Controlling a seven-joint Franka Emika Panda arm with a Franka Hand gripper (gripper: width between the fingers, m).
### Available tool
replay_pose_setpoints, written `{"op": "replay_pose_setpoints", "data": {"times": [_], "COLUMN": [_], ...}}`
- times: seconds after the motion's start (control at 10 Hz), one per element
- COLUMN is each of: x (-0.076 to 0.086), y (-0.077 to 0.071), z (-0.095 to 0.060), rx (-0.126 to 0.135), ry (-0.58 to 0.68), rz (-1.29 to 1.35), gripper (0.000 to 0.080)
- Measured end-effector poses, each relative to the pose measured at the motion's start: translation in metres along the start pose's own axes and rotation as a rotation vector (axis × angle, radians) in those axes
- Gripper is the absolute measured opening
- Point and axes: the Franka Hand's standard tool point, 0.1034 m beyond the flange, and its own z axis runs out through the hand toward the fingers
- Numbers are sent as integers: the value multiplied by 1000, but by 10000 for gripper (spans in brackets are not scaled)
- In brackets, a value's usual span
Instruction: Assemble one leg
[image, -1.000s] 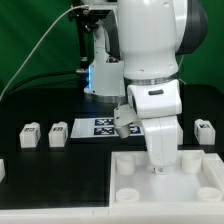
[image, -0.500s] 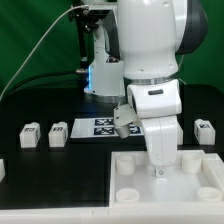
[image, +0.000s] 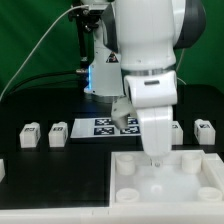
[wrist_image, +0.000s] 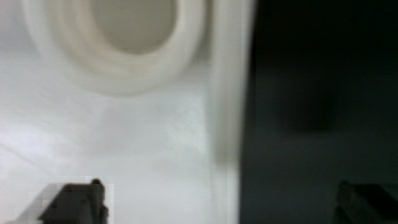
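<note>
My gripper (image: 155, 163) hangs just above the tray-like part (image: 165, 192), close to its far edge, and my jaws are spread wide. In the wrist view the two dark fingertips (wrist_image: 75, 202) sit far apart, and between them lie only the tray's white surface (wrist_image: 125, 140) and a strip of black table (wrist_image: 320, 100). Just ahead of my jaws a round socket (wrist_image: 132, 40) is sunk into the tray, its hollow showing bare white. In the exterior view another socket (image: 128, 171) lies beside me in the tray's corner, also bare white inside. The leg (image: 58, 133) stands on the table (image: 50, 165) well apart from my jaws, toward the exterior view's left, with a second leg (image: 30, 134) just beyond it. A third leg (image: 204, 130) stands off toward the exterior view's right. The marker board (image: 103, 126) lies behind me.
</note>
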Motion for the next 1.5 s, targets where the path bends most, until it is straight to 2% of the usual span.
{"op": "replay_pose_setpoints", "data": {"times": [0.2, 0.3, 0.5, 0.7, 0.8, 0.9, 1.1, 1.3, 1.4, 1.5], "x": [17, 34, 65, 92, 89, 88, 90, 103, 103, 104], "y": [-18, -26, -46, -55, -54, -54, -56, -70, -69, -71], "z": [-26, -36, -41, -42, -41, -41, -40, -26, -26, -26], "rx": [-19, -30, -25, -18, -16, -9, 4, 50, 53, 81], "ry": [-5, -2, 10, 24, 24, 29, 33, 24, 23, -15], "rz": [171, 322, 590, 855, 873, 1006, 1141, 1483, 1477, 1507], "gripper": [649, 649, 649, 649, 649, 649, 649, 649, 649, 649]}}
